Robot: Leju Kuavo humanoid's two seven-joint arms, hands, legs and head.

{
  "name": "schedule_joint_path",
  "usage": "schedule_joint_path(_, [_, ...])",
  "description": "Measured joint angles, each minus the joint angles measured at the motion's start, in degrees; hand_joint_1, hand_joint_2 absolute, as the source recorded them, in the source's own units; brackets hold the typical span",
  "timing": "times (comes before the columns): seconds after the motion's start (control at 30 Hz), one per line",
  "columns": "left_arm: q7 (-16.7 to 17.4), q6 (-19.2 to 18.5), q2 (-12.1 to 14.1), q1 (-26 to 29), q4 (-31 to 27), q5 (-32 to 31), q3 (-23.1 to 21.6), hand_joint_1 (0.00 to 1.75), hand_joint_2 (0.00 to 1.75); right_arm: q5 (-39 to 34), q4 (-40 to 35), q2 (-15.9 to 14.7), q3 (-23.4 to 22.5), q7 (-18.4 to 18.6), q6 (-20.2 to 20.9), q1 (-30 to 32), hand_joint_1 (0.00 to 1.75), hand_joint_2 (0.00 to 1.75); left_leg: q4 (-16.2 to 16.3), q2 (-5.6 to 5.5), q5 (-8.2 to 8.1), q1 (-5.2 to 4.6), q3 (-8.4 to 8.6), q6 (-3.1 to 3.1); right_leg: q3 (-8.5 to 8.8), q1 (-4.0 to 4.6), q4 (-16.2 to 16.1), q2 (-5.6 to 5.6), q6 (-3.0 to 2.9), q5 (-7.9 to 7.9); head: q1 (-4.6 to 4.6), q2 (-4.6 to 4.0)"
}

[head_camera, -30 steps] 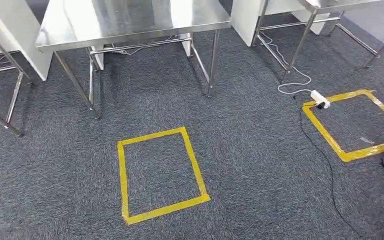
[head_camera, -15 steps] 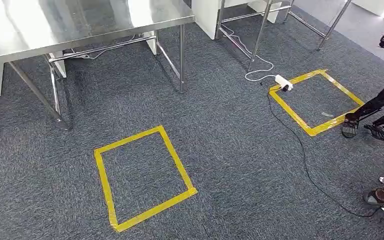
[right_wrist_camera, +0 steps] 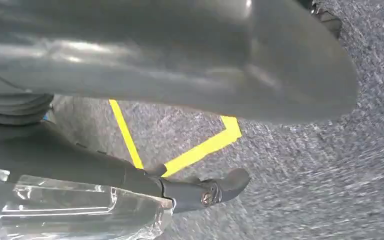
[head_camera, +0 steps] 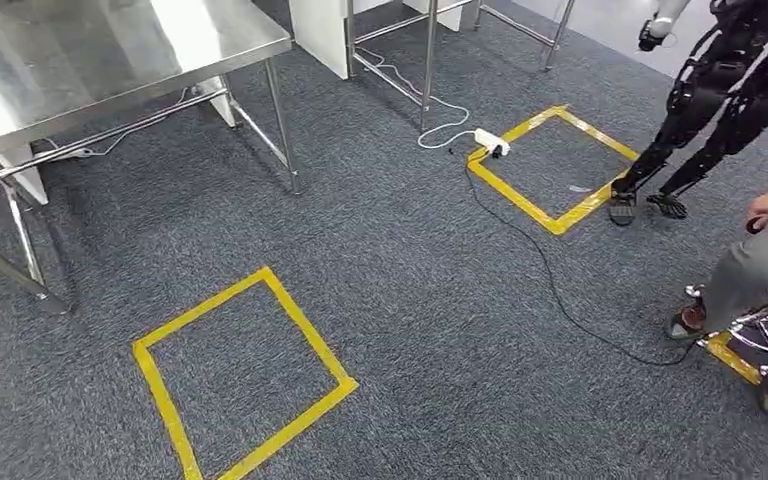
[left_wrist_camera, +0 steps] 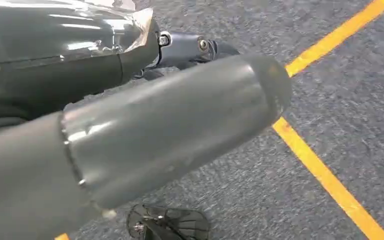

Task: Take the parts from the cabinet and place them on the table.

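Speckled grey-blue carpet (head_camera: 430, 300). Yellow tape square (head_camera: 243, 380) lower left; second yellow square (head_camera: 550, 165) upper right. Shiny silver counter (head_camera: 90, 60) upper left. White power strip (head_camera: 490, 142), black cable (head_camera: 560, 300). Black robot (head_camera: 720, 80) at the upper right.

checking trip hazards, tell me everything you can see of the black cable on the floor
The black cable is thin and dark, lying loose on the grey carpet. It starts by the white power strip at the corner of the far yellow tape square, crosses that tape, and curves toward a seated person's foot.
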Motion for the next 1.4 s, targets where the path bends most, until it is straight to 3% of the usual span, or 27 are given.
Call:
schedule_joint_path(0.03, [0.00, -0.04, 0.04, 0.03, 0.00, -0.13, 0.00, 0.00, 0.00, -0.20, 0.00, 0.02, 0.00, 0.00, 0.00, -0.03, 0.00, 0.00, -3.66, -2.99, 1.53, 0.28, 1.35, 0.13, -0.41, 0.01, 0.09, 0.67, 0.11, -0.05, 0.02, 0.00])
schedule_joint_path(0.07, [0.00, -0.15, 0.07, 0.08, 0.00, -0.26, -0.02, 0.00, 0.00, -0.39, 0.00, 0.04, 0.00, 0.00, 0.00, -0.30, 0.00, 0.00, -5.66, -4.25, 0.89, 0.42, 1.91, 0.21, -0.78, 0.73, 0.93, 1.27, 0.67, -0.39, 0.15, -0.02])
schedule_joint_path(0.17, [-0.09, -0.63, 0.13, -0.19, 0.00, -0.46, -0.02, 0.00, 0.00, -0.74, 0.00, 0.02, -0.04, 0.00, -0.13, 0.08, 0.00, 0.00, -5.11, -2.26, 0.98, -0.54, 1.56, 1.29, -2.50, 0.32, 0.49, 3.10, 2.04, 0.23, 0.04, 0.00])
schedule_joint_path(0.2, [-0.11, -0.68, 0.04, -0.25, 0.00, -0.50, -0.02, 0.00, 0.00, -0.79, 0.00, -0.02, -0.09, 0.00, -0.20, 0.12, 0.00, 0.00, -5.80, -1.36, 1.41, -0.04, 1.72, 1.94, -2.42, 0.70, 0.78, 3.47, 2.49, 0.08, 0.11, 0.00])
schedule_joint_path(0.27, [-0.13, -0.68, 0.11, -0.30, 0.00, -0.50, 0.00, 0.00, 0.00, -0.85, 0.00, 0.04, -0.11, 0.00, -0.22, 0.11, 0.00, 0.00, -6.03, 0.16, 1.51, -0.20, 1.83, 2.80, -4.80, 0.61, 5.56, -2.13, 2.01, -2.39, 0.48, 0.00])
schedule_joint_path(0.33, [-0.11, -0.68, 0.15, -0.25, 0.00, -0.50, -0.02, 0.00, 0.00, -0.83, 0.00, 0.13, -0.11, 0.00, -0.22, -0.17, 0.00, 0.00, -6.01, 2.00, 1.42, -0.52, 1.79, 2.94, -9.31, 0.54, 14.36, -3.70, 1.78, -6.07, 0.46, 0.00])
schedule_joint_path(0.37, [-0.11, -0.68, 0.15, -0.23, 0.00, -0.48, -0.02, 0.00, 0.00, -0.81, 0.00, 0.13, -0.09, 0.00, -0.22, -0.17, 0.00, 0.00, -5.97, 2.97, 1.36, -0.65, 1.74, 3.02, -11.10, 0.39, 18.17, -3.96, 2.00, -7.08, 0.46, 0.00])
schedule_joint_path(0.4, [-0.07, -0.68, 0.15, -0.24, 0.00, -0.48, -0.02, 0.00, 0.00, -0.79, 0.00, 0.13, -0.09, 0.02, -0.22, -0.05, 0.00, 0.00, -5.97, 3.68, 1.33, -0.74, 1.78, 3.02, -11.31, 0.32, 18.76, -4.09, 2.31, -6.89, 0.46, 0.00])
schedule_joint_path(0.47, [-0.04, -0.66, 0.15, -0.27, 0.00, -0.48, -0.02, 0.00, 0.00, -0.76, 0.00, 0.13, -0.11, 0.09, -0.22, 0.07, 0.00, 0.00, -5.97, 4.46, 1.27, -0.74, 1.80, 2.99, -10.15, 0.27, 16.59, -4.27, 2.82, -5.87, 0.48, 0.00])
schedule_joint_path(0.53, [0.00, -0.66, 0.09, -0.30, 0.00, -0.48, -0.02, 0.00, 0.00, -0.72, 0.00, 0.07, -0.11, 0.22, -0.22, 0.05, 0.00, 0.00, -5.96, 5.75, 1.13, -0.69, 2.02, 2.77, -4.52, 0.09, 6.25, -5.63, 3.76, -2.12, 0.48, 0.00])
schedule_joint_path(0.57, [0.04, -0.66, 0.11, -0.33, 0.00, -0.48, -0.02, 0.00, 0.00, -0.68, 0.00, 0.02, -0.11, 0.22, -0.22, -0.07, 0.00, 0.00, -5.95, 6.31, 0.98, -0.87, 2.35, 2.50, -1.54, 0.13, 0.85, -8.77, 3.61, -0.73, 0.55, 0.00])
schedule_joint_path(0.6, [0.11, -0.63, 0.11, -0.32, 0.00, -0.48, -0.02, 0.00, 0.00, -0.65, 0.00, 0.18, -0.11, 0.22, -0.22, -0.20, 0.00, 0.00, -6.08, 6.75, 0.73, -1.20, 2.73, 2.11, -1.80, 0.78, 0.95, -10.37, 3.03, -0.51, 0.45, 0.00])
schedule_joint_path(0.73, [0.33, -0.61, 0.04, -0.55, -0.02, -0.48, 0.00, 0.00, 0.00, -0.65, 0.00, 0.11, -0.11, 0.22, -0.22, -0.29, 0.00, 0.00, -6.56, 9.36, 0.10, -1.02, 3.88, 0.55, -1.98, 1.06, 0.31, -7.39, 1.24, -0.07, 0.52, 0.00])
schedule_joint_path(0.77, [0.48, -0.61, 0.07, -0.60, 0.00, -0.48, -0.02, 0.00, 0.00, -0.65, 0.00, 0.15, -0.11, 0.22, -0.22, -0.24, 0.00, 0.00, -5.73, 7.24, -0.45, -0.48, 3.63, 0.10, -1.21, -0.56, 0.10, -6.65, 0.75, 0.31, 0.26, 0.00])
schedule_joint_path(0.8, [0.61, -0.66, 0.13, -0.59, 0.00, -0.48, -0.02, 0.00, 0.00, -0.65, 0.00, 0.20, -0.11, 0.31, -0.22, -0.22, 0.00, 0.00, -3.24, 3.93, -2.56, -0.50, 2.65, 0.00, -1.33, -0.28, 0.13, -6.06, 0.44, 0.46, 0.13, 0.00])
schedule_joint_path(0.83, [0.72, -0.68, 0.13, -0.49, 0.00, -0.48, -0.02, 0.00, 0.00, -0.65, 0.00, 0.20, -0.13, 0.37, -0.22, -0.28, 0.00, 0.00, 1.10, 2.34, -5.32, -0.46, 0.82, -0.02, -1.36, -0.15, 0.18, -5.43, -0.09, 0.59, 0.02, 0.00])
schedule_joint_path(0.9, [1.23, -0.68, 0.11, -0.20, 0.02, -0.50, -0.02, 0.00, 0.00, -0.65, 0.00, 0.26, -0.11, 0.37, -0.22, -0.31, 0.00, 0.00, 9.98, 1.32, -8.91, -0.45, -3.42, -0.22, -1.39, 0.15, 0.23, -3.77, -0.10, 0.60, 0.04, 0.00])
schedule_joint_path(0.93, [1.44, -0.68, 0.11, -0.16, 0.02, -0.57, -0.02, 0.00, 0.00, -0.65, 0.00, 0.26, -0.13, 0.37, -0.22, -0.22, 0.00, 0.00, 11.74, 1.27, -8.78, -0.43, -4.60, -0.25, -1.35, 0.20, 0.27, -2.93, -0.09, 0.59, 0.09, 0.00])
schedule_joint_path(0.97, [1.57, -0.68, 0.11, -0.17, 0.02, -0.59, -0.02, 0.00, 0.00, -0.65, 0.00, 0.24, -0.13, 0.37, -0.22, -0.15, 0.00, 0.00, 10.62, 1.27, -7.12, -0.40, -4.54, -0.29, -1.27, 0.20, 0.31, -2.04, -0.07, 0.57, 0.09, 0.00])
schedule_joint_path(1.03, [1.64, -0.68, 0.17, -0.18, 0.02, -0.65, -0.02, 0.00, 0.00, -0.65, 0.00, 0.26, -0.13, 0.39, -0.22, -0.16, 0.00, 0.00, 2.05, 0.84, -1.29, -0.02, -1.20, -0.33, -1.11, 0.13, 0.56, -0.17, -0.02, 0.54, 0.04, 0.00])
schedule_joint_path(1.07, [1.64, -0.68, 0.22, -0.19, 0.02, -0.68, -0.02, 0.00, 0.00, -0.65, 0.00, 0.35, -0.13, 0.37, -0.22, -0.17, 0.00, 0.00, -3.38, -1.19, 1.45, 0.45, 0.97, -0.40, -1.28, 0.14, 0.91, 0.76, 0.21, 0.39, 0.00, 0.00])
schedule_joint_path(1.1, [1.73, -0.70, 0.22, -0.18, 0.07, -0.70, -0.02, 0.00, 0.00, -0.65, 0.00, 0.33, -0.11, 0.39, -0.22, -0.25, 0.00, 0.00, -4.58, -4.29, 0.55, 0.63, 1.28, -0.53, -1.78, 0.45, 1.37, 1.29, 0.50, 0.26, 0.11, 0.00])
schedule_joint_path(1.23, [1.73, -0.70, 0.20, -0.34, 0.07, -1.00, -0.02, 0.00, 0.00, -0.65, 0.00, 0.26, -0.13, 0.39, -0.22, 0.04, 0.00, 0.00, -5.09, -1.34, 1.21, -0.25, 1.25, 1.36, -3.47, 0.59, 0.96, 3.42, 2.16, 0.71, 0.06, 0.00])
schedule_joint_path(1.27, [1.73, -0.70, 0.11, -0.42, 0.04, -1.03, -0.02, 0.00, 0.00, -0.65, 0.00, 0.15, -0.13, 0.39, -0.22, 0.14, 0.00, 0.00, -5.62, -0.45, 1.69, 0.00, 1.35, 2.06, -3.46, 0.46, 1.99, 1.23, 2.21, 0.43, 0.20, 0.00])
schedule_joint_path(1.3, [1.75, -0.72, 0.07, -0.43, 0.04, -1.09, -0.02, 0.00, 0.00, -0.65, 0.00, 0.15, -0.11, 0.39, -0.22, 0.10, 0.00, 0.00, -5.68, -0.02, 1.71, -0.06, 1.40, 2.45, -4.51, 0.67, 3.88, -1.53, 2.01, -0.74, 0.17, 0.00])
schedule_joint_path(1.33, [1.83, -0.72, 0.11, -0.39, 0.04, -1.11, -0.02, 0.00, 0.00, -0.70, 0.00, 0.28, -0.13, 0.39, -0.22, -0.09, 0.00, 0.00, -5.68, 0.89, 1.68, -0.07, 1.37, 2.78, -6.62, 0.57, 7.83, -3.11, 1.68, -2.86, 0.42, 0.00])
schedule_joint_path(1.4, [2.56, -1.31, 0.13, -0.26, 0.04, -1.14, -0.02, 0.00, 0.00, -0.70, 0.00, 0.31, -0.11, 0.39, -0.22, -0.28, 0.00, 0.00, -5.67, 2.82, 1.62, -0.16, 1.24, 2.85, -11.31, 0.47, 17.19, -3.89, 1.68, -6.66, 0.33, 0.00])
